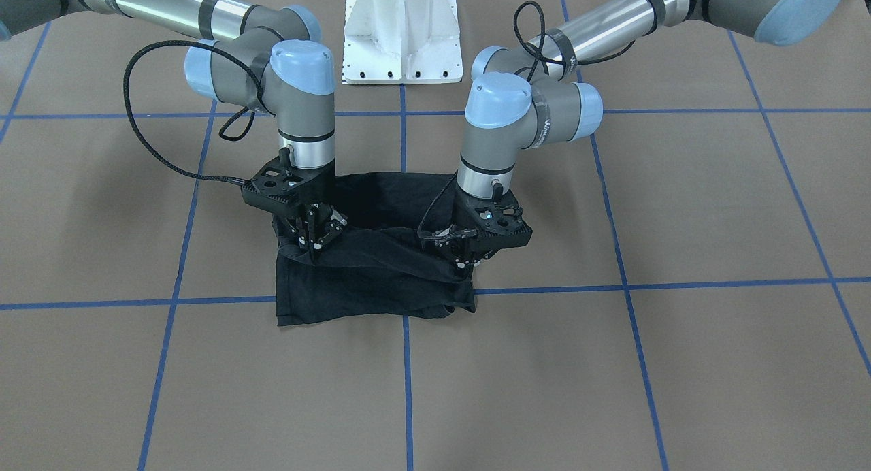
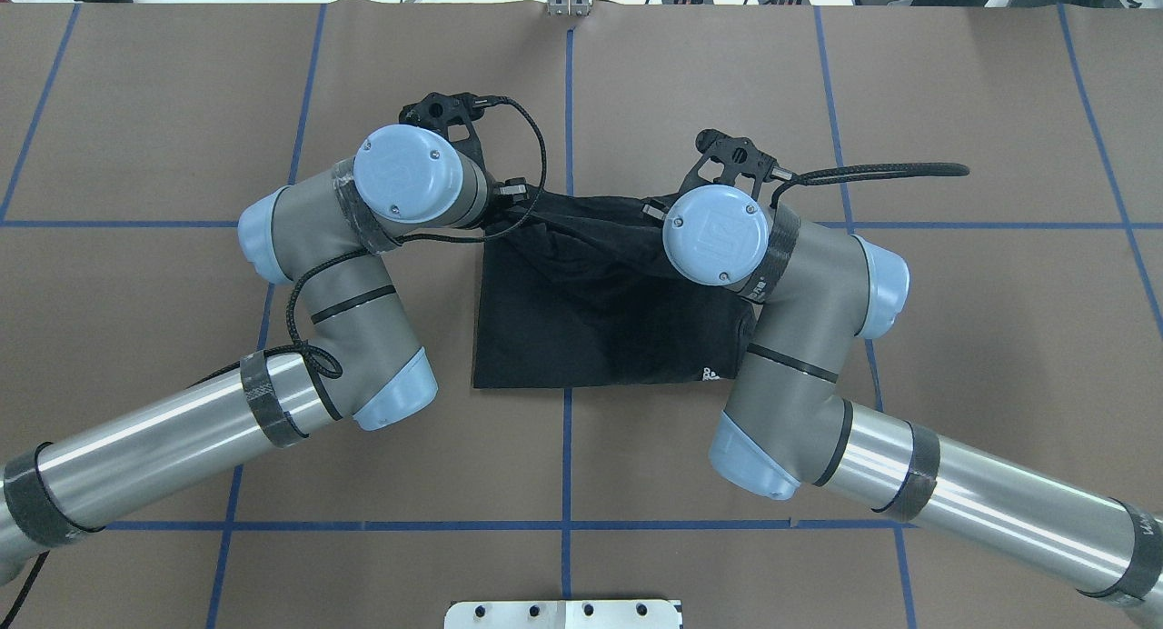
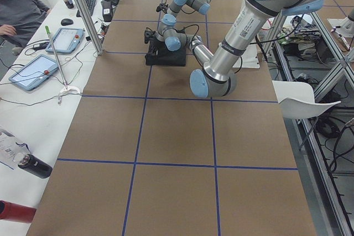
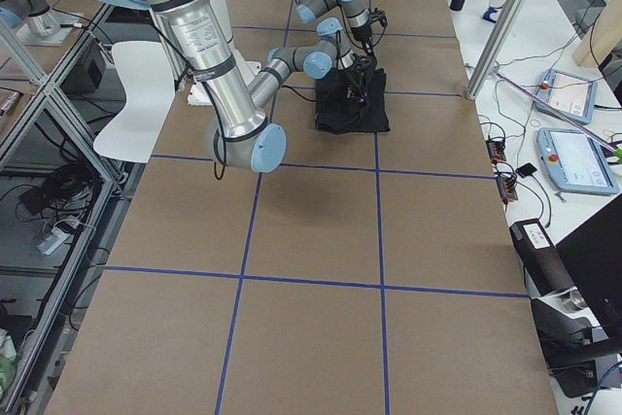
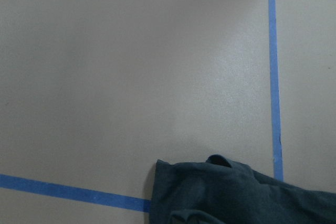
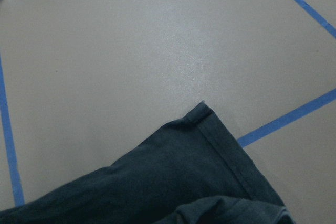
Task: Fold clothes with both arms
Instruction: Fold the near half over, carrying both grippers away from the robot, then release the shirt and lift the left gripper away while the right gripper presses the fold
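Centre of the front-facing view: black T-shirt [image 1: 371, 280] sits folded on the brown table [image 1: 680, 362], across a crossing of blue tape lines [image 1: 407, 389]. Right gripper [image 1: 315, 246], left of centre in that frame, points down with its fingers [image 1: 313, 234] pressed together on the shirt's top layer. Left gripper [image 1: 467, 261], right of centre, is likewise pinched onto fabric at the shirt's right end. The cloth between them is raised and sags in creases, while the lower layer lies flat on the table.

Overhead view: both grippers are partly hidden under the wrist joints of the left arm [image 2: 363, 320] and right arm [image 2: 800, 356]. The right arm covers the shirt's lower right corner, and only a scrap of white logo [image 2: 710, 373] peeks out, unreadable.

Wrist views: just a shirt corner and hem at the frame bottom, cut off by the edge, with the fingers out of frame.

Side views: shirt small and far, partly behind the arms, grip detail not legible.

White pedestal base [image 1: 400, 42] is cut off at the top edge of the front-facing view.
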Tool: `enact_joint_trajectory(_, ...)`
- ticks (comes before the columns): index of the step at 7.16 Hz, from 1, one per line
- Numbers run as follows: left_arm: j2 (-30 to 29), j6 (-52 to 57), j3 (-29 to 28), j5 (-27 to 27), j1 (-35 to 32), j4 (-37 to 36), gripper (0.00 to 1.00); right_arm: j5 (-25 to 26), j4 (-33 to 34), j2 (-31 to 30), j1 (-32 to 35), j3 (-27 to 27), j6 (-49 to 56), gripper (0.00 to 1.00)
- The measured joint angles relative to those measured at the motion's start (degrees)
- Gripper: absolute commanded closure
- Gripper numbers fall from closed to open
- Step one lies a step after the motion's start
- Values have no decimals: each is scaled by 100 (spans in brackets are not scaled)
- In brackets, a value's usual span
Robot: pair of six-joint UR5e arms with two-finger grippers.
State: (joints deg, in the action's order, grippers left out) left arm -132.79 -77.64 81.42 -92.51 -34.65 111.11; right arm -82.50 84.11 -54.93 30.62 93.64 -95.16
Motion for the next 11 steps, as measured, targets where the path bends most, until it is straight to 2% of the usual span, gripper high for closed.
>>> enact_joint_trajectory(1, 4, 27, 3, -3, -9, 4, 90, -2, 0, -8, 6, -20, 35, 90)
enact_joint_trajectory(2, 6, 45, 5, -4, -16, 8, 1, -18, 0, -10, 29, -50, 102, 1)
enact_joint_trajectory(5, 97, 487, 79, -76, -96, 261, 0, -580, 5, 14, 330, -59, 873, 0)
enact_joint_trajectory(7, 497, 1106, 644, -542, -368, 312, 0, -1240, 43, 23, 598, 139, 1348, 0)
enact_joint_trajectory(8, 807, 1592, 1037, -814, -563, 309, 0, -1414, 54, 32, 649, 252, 1438, 0)
enact_joint_trajectory(9, 1039, 1993, 1292, -1010, -719, 309, 0, -1432, 61, 61, 582, 324, 1452, 0)
enact_joint_trajectory(10, 1206, 2311, 1433, -1142, -840, 314, 0, -1247, 122, 160, 340, 344, 1408, 5)
enact_joint_trajectory(11, 1320, 2530, 1493, -1227, -922, 329, 0, -948, 267, 311, 9, 329, 1312, 79)
